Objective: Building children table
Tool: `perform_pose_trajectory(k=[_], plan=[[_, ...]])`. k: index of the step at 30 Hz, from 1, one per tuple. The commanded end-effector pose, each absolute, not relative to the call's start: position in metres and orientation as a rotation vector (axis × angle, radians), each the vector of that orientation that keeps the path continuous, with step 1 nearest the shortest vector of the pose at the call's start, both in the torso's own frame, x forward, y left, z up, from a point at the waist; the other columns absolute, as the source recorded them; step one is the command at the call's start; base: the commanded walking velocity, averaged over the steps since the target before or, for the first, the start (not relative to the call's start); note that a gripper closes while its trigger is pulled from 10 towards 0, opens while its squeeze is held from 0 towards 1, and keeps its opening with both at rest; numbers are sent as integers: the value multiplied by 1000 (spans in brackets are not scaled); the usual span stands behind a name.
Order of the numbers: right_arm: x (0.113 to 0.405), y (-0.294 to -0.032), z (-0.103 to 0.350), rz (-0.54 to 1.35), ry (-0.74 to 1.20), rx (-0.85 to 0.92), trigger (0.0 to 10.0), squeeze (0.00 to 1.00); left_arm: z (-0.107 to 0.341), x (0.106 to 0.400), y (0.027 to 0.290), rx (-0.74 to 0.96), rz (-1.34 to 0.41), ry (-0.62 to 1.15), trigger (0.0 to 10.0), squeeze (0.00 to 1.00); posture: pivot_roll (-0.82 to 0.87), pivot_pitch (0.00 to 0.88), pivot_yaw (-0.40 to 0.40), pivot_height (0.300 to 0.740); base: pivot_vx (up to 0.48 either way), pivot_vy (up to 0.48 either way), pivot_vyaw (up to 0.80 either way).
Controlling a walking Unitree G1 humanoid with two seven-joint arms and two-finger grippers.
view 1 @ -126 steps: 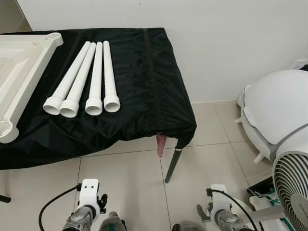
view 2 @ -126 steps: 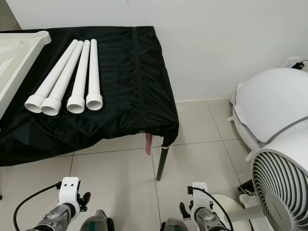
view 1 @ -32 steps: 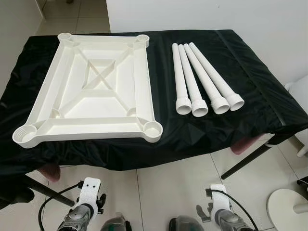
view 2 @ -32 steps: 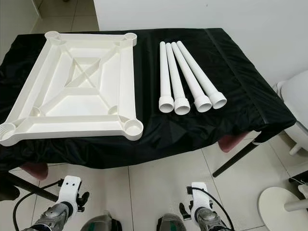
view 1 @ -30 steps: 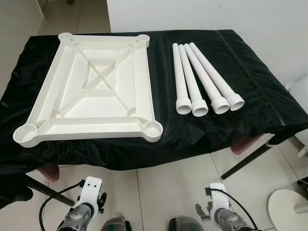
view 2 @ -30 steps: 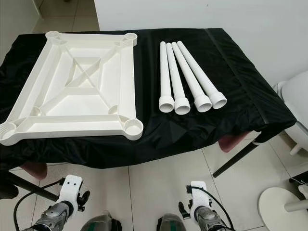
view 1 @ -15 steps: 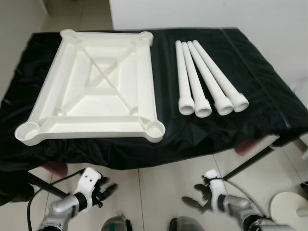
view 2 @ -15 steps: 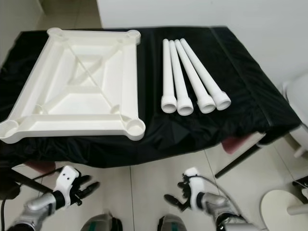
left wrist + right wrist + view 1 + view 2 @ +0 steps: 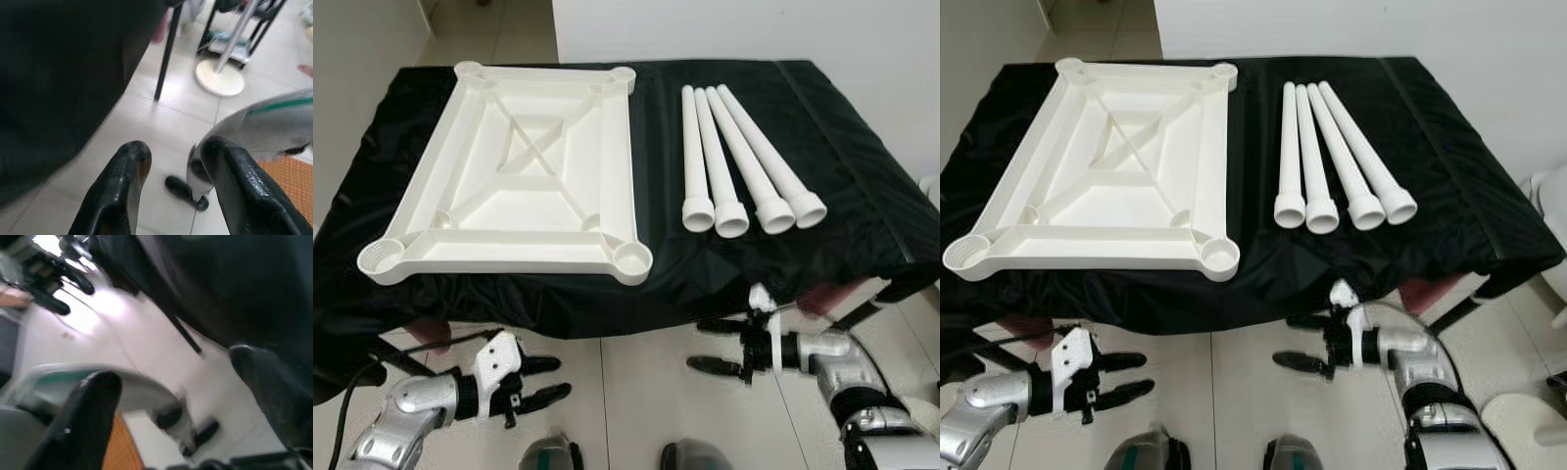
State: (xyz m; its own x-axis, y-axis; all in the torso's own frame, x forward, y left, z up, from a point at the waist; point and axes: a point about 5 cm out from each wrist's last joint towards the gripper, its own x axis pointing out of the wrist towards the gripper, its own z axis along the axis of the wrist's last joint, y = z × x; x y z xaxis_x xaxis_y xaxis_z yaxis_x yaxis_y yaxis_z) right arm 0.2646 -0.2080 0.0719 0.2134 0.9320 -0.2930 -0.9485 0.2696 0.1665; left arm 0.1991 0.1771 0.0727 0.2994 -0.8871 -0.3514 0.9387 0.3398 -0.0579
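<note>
A white square tabletop [image 9: 519, 186] lies upside down on the left half of a table draped in black cloth [image 9: 862, 186], with a round socket at each corner. To its right several white tube legs [image 9: 734, 162] lie side by side, their wide ends toward me. Below the table's front edge my left gripper [image 9: 553, 378] is open over the floor, its fingers pointing right. My right gripper [image 9: 697, 344] is also open with nothing between its fingers, pointing left under the cloth's hem. In the wrist views, the left gripper [image 9: 173, 156] and right gripper [image 9: 176, 377] show spread black fingers.
Black metal table legs [image 9: 847, 318] slant down at the right. The cloth [image 9: 1263, 284] hangs over the front edge. Beige floor tiles [image 9: 626, 392] lie below. A white wall [image 9: 754, 29] stands behind the table. My own feet [image 9: 548, 455] show at the bottom edge.
The camera swung left from the table's right end, then settled on the whole table. In the last half second both arms rose and reached inward below the front edge.
</note>
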Motion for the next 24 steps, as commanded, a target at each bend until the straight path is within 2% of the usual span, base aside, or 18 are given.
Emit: perform_pose_trajectory(k=[1, 7, 9, 13, 15, 17, 20, 21, 24], plan=[[272, -197, 109, 1395, 238, 8, 10000, 0, 109, 202, 170, 116, -1416, 285, 10000, 0, 34, 0, 22, 740, 0, 0, 0], [286, -187, 152, 1429, 84, 70, 10000, 0, 155, 215, 167, 98, -1454, 180, 10000, 0, 32, 0, 22, 740, 0, 0, 0], [297, -181, 178, 1417, -24, 103, 10000, 0, 181, 223, 167, 93, -1440, 116, 10000, 0, 30, 0, 22, 740, 0, 0, 0], [305, -178, 192, 1355, -95, 118, 10000, 0, 190, 228, 167, 78, -1404, 83, 10000, 0, 27, 0, 22, 740, 0, 0, 0], [312, -174, 199, 1271, -139, 148, 10000, 0, 191, 236, 164, 91, -1343, 60, 10000, 0, 24, 0, 23, 740, 0, 0, 0], [322, -166, 210, 1111, -192, 225, 10000, 0, 193, 248, 159, 53, -1218, 10, 10000, 0, 13, 0, 35, 740, 0, 0, 0], [326, -164, 213, 1058, -208, 253, 10000, 0, 194, 253, 157, 33, -1168, -15, 10000, 0, 11, 0, 37, 740, 0, 0, 0], [330, -162, 217, 982, -221, 264, 10000, 0, 197, 258, 154, 14, -1094, -59, 10000, 0, 8, 0, 37, 740, 0, 0, 0], [343, -166, 225, 727, -267, 295, 10000, 0, 204, 275, 141, -152, -910, -131, 10000, 0, -2, 0, 30, 740, 0, 0, 0]])
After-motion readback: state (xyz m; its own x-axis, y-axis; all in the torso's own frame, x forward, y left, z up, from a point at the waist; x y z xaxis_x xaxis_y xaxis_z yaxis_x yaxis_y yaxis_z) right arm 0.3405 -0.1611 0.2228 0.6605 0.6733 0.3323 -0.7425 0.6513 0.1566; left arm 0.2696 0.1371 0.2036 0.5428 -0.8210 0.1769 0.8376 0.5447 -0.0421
